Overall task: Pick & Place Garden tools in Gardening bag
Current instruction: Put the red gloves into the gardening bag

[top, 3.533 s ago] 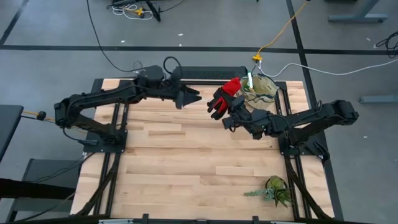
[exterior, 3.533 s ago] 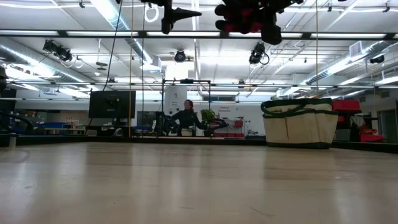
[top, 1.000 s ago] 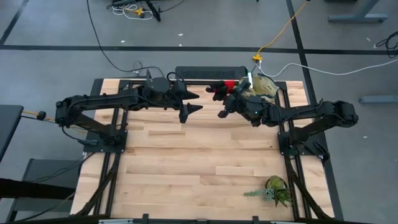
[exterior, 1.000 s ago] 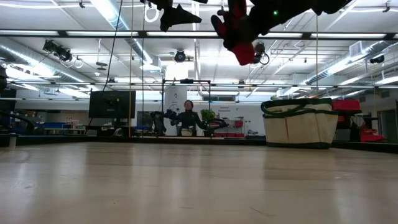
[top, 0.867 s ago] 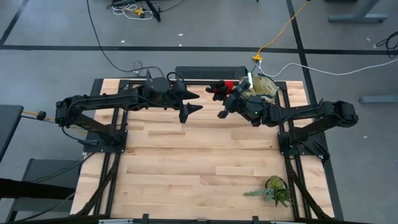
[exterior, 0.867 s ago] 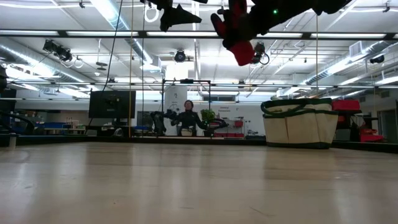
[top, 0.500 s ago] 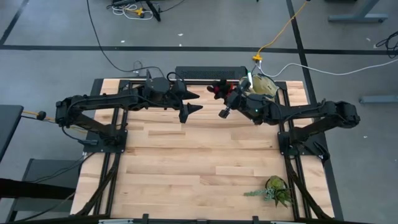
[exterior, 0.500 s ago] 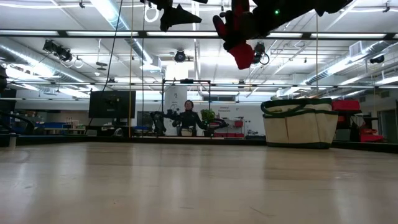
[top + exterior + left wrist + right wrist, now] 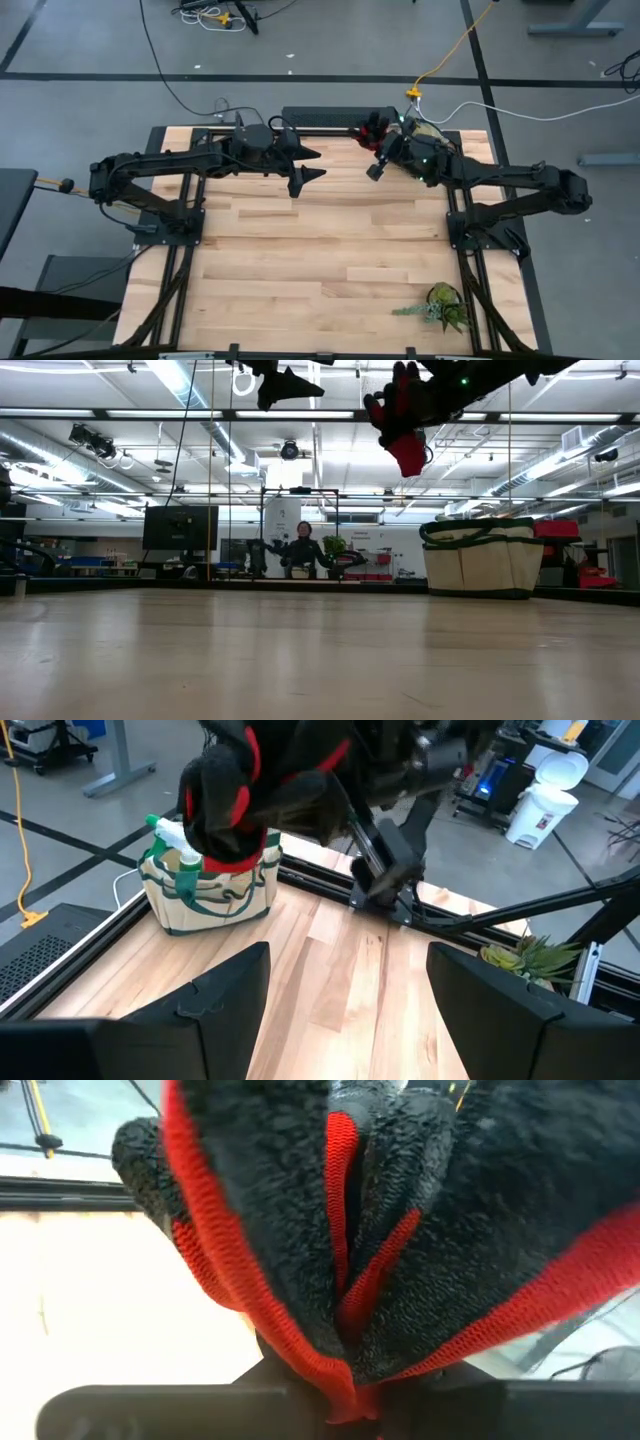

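My right gripper [image 9: 383, 152] is high over the table's far right part, next to the gardening bag [image 9: 428, 140], and is shut on the bunched red-and-black gloves [image 9: 371, 127]. The gloves fill the right wrist view [image 9: 350, 1230] and hang near the top of the low view [image 9: 405, 420]. The beige bag with green trim stands on its base [image 9: 480, 558]; a green-and-white plastic piece [image 9: 165, 832] sticks out of its top. My left gripper [image 9: 315, 164] is open and empty, high over the far middle of the table. Trowel and rake are not in view. My right gripper pinches the gloves between its two fingers at a bunched fold of several layers [image 9: 345, 1385]. The gloves themselves hide the fingertips. The gloves are lifted clear of the table, and their red cuff end [image 9: 410, 460] hangs lowest.
A leafy green plant [image 9: 440, 305] lies near the table's near right corner. Black frame rails [image 9: 190, 230] run along the table's left and right sides. The wooden table top [image 9: 310, 250] between the arms is bare.
My right gripper has carried the gloves toward the table's far edge and right, closer to the bag, and has turned as it went. The gloves stay lifted clear and hang bunched below it.
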`<state>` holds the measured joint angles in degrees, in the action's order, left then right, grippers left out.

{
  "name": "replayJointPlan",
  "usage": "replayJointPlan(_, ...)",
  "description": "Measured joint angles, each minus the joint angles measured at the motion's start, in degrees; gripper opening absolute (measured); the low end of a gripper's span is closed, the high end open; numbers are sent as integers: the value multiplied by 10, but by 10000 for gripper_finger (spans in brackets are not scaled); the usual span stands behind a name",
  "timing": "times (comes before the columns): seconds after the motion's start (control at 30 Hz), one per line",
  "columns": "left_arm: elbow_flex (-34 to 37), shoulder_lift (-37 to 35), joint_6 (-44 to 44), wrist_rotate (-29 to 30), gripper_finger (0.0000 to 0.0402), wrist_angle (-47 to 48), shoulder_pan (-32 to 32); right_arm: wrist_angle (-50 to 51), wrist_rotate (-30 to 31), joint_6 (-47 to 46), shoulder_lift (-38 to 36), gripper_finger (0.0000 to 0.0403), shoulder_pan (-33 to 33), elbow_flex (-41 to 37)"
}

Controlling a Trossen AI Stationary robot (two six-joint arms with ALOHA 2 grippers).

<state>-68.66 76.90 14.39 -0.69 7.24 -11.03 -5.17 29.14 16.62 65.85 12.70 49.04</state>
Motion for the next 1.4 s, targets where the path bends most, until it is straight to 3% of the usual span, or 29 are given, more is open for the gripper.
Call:
replayJointPlan(0.4, 0, 0, 0, 0, 277, 0, 0, 82, -67, -43, -48, 59, 81, 0)
replayJointPlan(1.1, 0, 0, 0, 0, 277, -1, 0, 181, -67, -102, -57, 58, 216, 0)
replayJointPlan(1.4, 0, 0, 0, 0, 277, -1, 0, 179, -71, -107, -129, 49, 231, -47)
